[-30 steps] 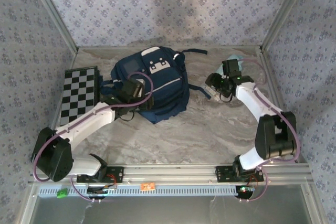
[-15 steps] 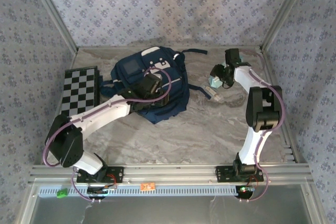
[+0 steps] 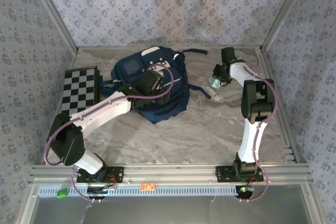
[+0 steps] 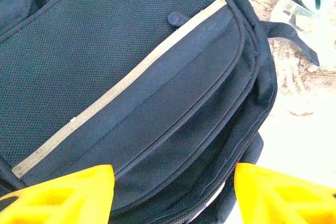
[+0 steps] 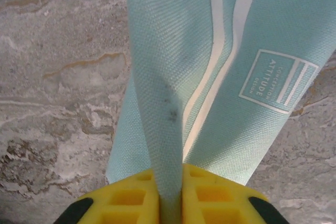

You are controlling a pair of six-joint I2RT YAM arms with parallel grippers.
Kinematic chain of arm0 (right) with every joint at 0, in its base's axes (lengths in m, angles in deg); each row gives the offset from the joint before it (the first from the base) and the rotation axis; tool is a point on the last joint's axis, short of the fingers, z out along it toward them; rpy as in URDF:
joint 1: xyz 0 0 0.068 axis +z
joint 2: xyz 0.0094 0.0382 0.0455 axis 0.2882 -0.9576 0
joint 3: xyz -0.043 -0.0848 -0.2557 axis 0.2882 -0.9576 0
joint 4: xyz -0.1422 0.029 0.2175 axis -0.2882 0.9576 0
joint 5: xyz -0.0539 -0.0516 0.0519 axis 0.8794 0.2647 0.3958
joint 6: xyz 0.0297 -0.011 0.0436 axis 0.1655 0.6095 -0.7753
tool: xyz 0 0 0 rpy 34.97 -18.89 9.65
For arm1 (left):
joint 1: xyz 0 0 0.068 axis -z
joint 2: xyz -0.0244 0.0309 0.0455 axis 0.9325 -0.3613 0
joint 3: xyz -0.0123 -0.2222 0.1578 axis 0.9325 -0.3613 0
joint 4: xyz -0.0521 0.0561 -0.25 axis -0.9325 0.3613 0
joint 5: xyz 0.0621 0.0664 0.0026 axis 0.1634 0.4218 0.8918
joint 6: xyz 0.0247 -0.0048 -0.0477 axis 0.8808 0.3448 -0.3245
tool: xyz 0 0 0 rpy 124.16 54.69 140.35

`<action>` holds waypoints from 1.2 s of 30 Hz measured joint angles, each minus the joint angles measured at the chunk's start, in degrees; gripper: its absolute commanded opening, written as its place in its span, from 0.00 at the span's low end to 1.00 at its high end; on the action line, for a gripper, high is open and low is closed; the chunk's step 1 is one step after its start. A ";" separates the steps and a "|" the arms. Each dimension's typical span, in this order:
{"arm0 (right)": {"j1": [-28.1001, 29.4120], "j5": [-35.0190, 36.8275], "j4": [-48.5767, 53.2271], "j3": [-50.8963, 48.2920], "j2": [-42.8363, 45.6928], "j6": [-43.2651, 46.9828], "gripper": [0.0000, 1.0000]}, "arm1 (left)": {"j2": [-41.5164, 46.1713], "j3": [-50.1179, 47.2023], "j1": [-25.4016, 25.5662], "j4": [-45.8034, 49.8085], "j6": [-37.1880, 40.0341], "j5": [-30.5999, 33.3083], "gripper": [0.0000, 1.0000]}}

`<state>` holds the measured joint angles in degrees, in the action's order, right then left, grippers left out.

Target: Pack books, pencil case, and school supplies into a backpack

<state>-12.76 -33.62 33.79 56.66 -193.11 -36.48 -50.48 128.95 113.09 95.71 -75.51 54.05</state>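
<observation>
Black-and-white checks at far left: counted one board (image 3: 80, 94), lying flat on the table (image 3: 210, 129). Just right of it, found one navy backpack (image 3: 173, 98), laid flat with its front pocket facing up. Saw the left pincer (image 4: 170, 198) poised over that pocket, its two yellow fingers (image 4: 58, 195) spread wide, released and gripping nothing. Further right, noted one small clear oblong of school supplies (image 3: 215, 95) on the table, just beside one mint-teal pencil case (image 5: 173, 51). Found the right pincer (image 5: 168, 198) clenched on a fold of that pencil case, near the table's far right corner. Counted two arms in all.
</observation>
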 measured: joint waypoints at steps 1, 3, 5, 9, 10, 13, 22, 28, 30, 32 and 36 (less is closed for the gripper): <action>0.02 -0.02 -0.15 -0.50 0.37 0.37 0.00 | 0.00 0.09 0.00 0.02 0.63 0.00 0.62; 0.07 0.00 -0.15 -1.84 1.64 0.87 0.00 | 0.00 0.11 0.00 0.07 2.27 0.00 0.62; 0.13 -0.02 0.07 -3.48 3.39 1.20 0.00 | -0.11 0.15 0.07 0.15 4.39 0.00 0.64; 0.76 -0.24 1.36 -6.36 8.09 2.51 0.00 | -1.77 2.08 0.26 0.79 9.57 0.26 0.66; 1.11 -0.28 1.62 -7.10 9.57 2.80 0.00 | -2.43 2.80 0.33 0.76 11.02 0.28 0.67; 2.08 -0.81 2.16 -9.84 14.82 3.39 0.00 | -4.28 4.37 0.46 0.92 14.95 0.63 0.70; 5.84 -4.63 5.25 -19.15 34.49 3.98 0.00 | -8.52 7.45 0.85 2.56 22.99 1.51 0.76; 8.22 -9.97 7.54 -26.77 40.68 3.41 0.00 | -13.40 10.84 0.85 3.91 26.47 1.92 0.75; 8.44 -11.52 8.35 -28.46 41.20 2.95 0.00 | -15.21 12.09 0.85 4.00 27.45 1.70 0.74; 8.63 -12.87 8.72 -29.55 41.35 2.56 0.00 | -16.65 12.70 0.85 3.96 28.41 1.70 0.72; 9.16 -14.23 8.72 -30.67 42.29 2.19 0.00 | -20.20 15.34 0.74 4.72 30.12 1.77 0.66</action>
<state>-3.60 -47.85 42.51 25.99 -150.82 -34.29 -70.68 144.30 113.84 100.44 -45.39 55.82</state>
